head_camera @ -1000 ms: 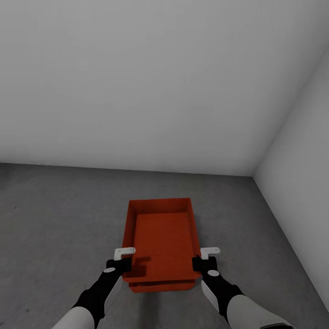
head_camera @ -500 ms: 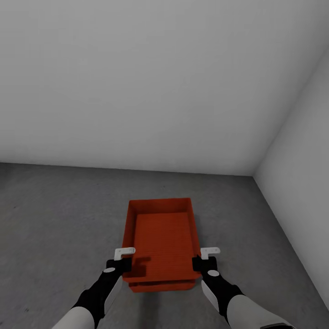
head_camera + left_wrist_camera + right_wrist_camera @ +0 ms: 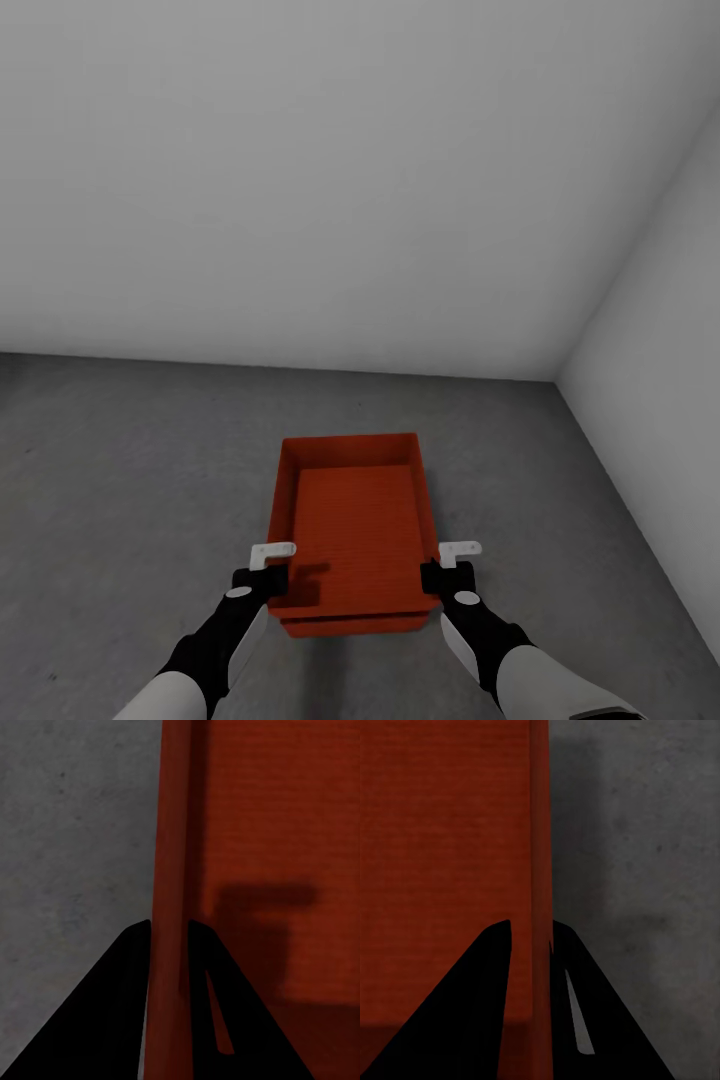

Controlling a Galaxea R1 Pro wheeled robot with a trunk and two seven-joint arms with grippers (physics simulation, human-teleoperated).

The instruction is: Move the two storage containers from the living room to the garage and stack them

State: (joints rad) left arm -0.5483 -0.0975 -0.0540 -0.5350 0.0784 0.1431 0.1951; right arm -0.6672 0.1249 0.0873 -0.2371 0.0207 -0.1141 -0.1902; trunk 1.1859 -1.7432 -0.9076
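1. Bare grey concrete floor point(image 3: 120, 480) runs up to plain white walls point(image 3: 340, 180) that meet in a corner; this looks like the garage, though no car shows from the head camera.

2. Two orange-red bins are here, near the corner. The upper bin point(image 3: 352, 520) is held just above the lower bin point(image 3: 350, 627), whose front edge peeks out just beneath it. Judged from that, the stack is nearly made.

3. The left gripper point(image 3: 268, 565) is at the upper bin's left wall, toward its near end. In the left wrist view its fingers point(image 3: 127, 1005) straddle that thin wall point(image 3: 171, 870), one outside over the concrete, one inside over the ribbed bottom, closed onto it or very nearly so.

4. The right gripper point(image 3: 447, 562) mirrors it on the right wall. In the right wrist view its fingers point(image 3: 472, 1012) bracket the wall point(image 3: 540, 832) the same way, pinching it.

5. Holding both side walls level, at matching spots, keeps the shallow bin from tilting and lets it drop squarely into the lower one.

6. Seen from the head camera, the upper bin hangs straight above the lower bin, its edges parallel, so little seems left but to lower it and let go.

7. The likely next step is lowering the upper bin the rest of the way, then opening both grippers and lifting the arms straight up, so the fingers clear the walls without dragging the top bin askew.
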